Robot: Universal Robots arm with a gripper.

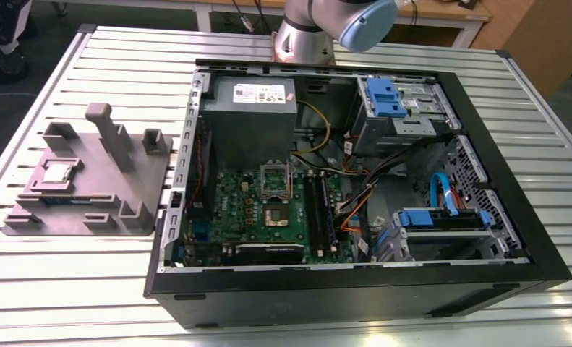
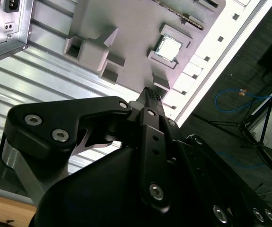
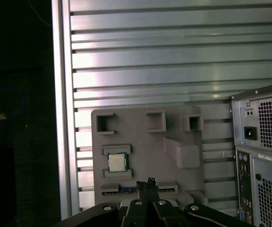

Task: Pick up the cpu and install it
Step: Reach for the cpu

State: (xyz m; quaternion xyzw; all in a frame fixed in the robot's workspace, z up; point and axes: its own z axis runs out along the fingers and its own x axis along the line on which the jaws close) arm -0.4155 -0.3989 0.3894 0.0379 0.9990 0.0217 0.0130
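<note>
Cpu (image 1: 57, 172) in fixture tray (image 1: 97, 184) pocket; tray on table (image 1: 74, 289), at exterior view's left of computer case (image 1: 363, 293).

Slatted alu table (image 1: 63, 289), grey fixture tray (image 1: 143, 182), open PC case (image 1: 363, 296)

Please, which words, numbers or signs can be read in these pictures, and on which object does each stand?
Only "DELL" can be read, on the green motherboard.
White label on the power supply: print too small.
Top of the cpu: any marking too small.
Pale strip on the computer case back: blurred.
</note>
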